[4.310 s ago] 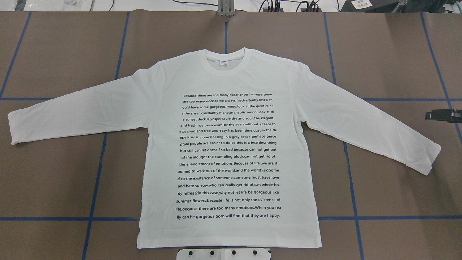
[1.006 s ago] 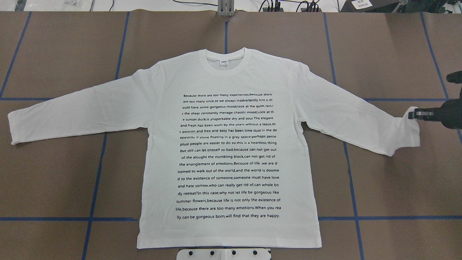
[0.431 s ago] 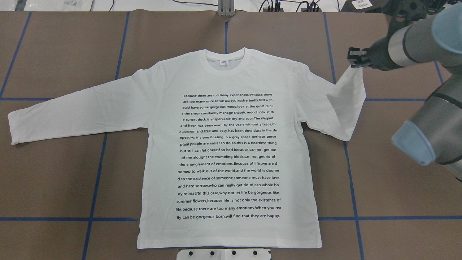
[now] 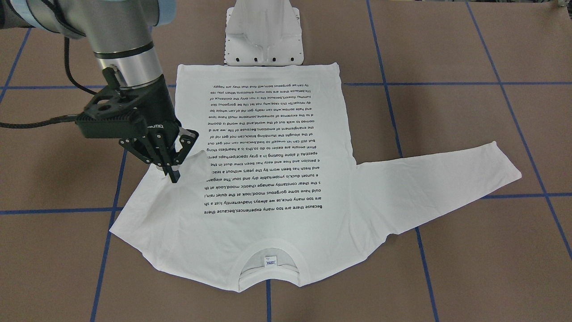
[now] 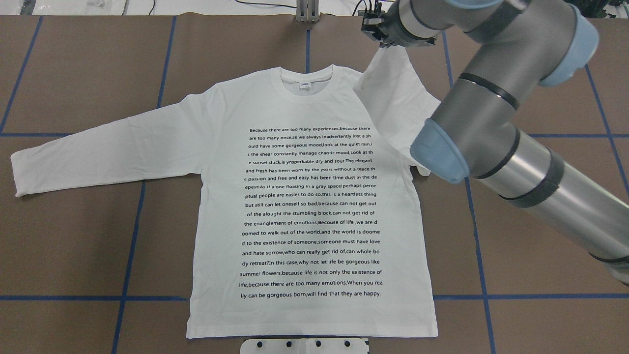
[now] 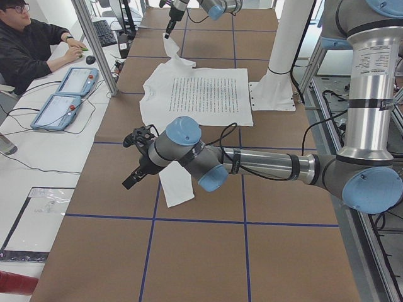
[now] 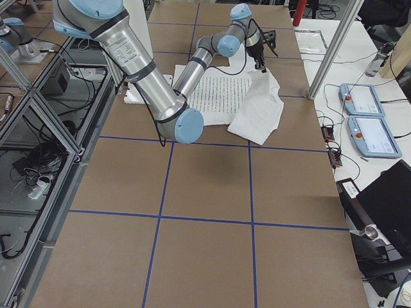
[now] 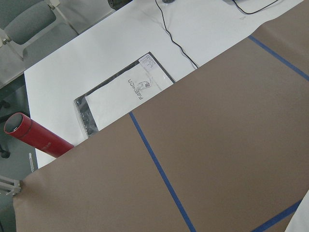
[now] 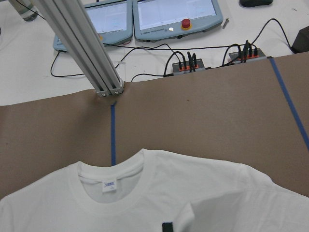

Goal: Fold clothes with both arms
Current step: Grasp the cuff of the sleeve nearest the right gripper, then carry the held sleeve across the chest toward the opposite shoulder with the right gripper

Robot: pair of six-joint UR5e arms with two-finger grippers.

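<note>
Shirt (image 4: 277, 232), front-facing view: laid flat, print up, on the table (image 4: 447, 44), with the hem at the pedestal (image 4: 263, 31). The left sleeve (image 4: 447, 188) is spread out flat.
Right gripper (image 4: 172, 172), front-facing view: the fingers are pinched together on the right cuff (image 4: 192, 163). The cuff is held up over the chest, at the edge of the print.
Overhead view: the right sleeve (image 5: 393, 98) is lifted off the table and hangs from the closed right gripper (image 5: 378, 42). The gripper is seen to the right of the neck (image 5: 307, 86).
Change: 0.4 s ago the cuff was held outside the shoulder, and it has since been carried inward toward the neck. 4.3 s ago the sleeve lay flat on the table.
Left gripper (image 6: 130, 181), left view: placed near the end of the left sleeve (image 6: 176, 189). How far it is open cannot be told.
Right view: the right sleeve (image 7: 257, 109) is draped down from the right gripper (image 7: 260, 64).
Left wrist view: table, blue tape (image 8: 159, 169) and a red cylinder (image 8: 38, 137) are shown.
Right wrist view: the neck and label (image 9: 109, 185) are seen below. One black fingertip (image 9: 167, 227) is set against a fold of fabric at the bottom edge.
</note>
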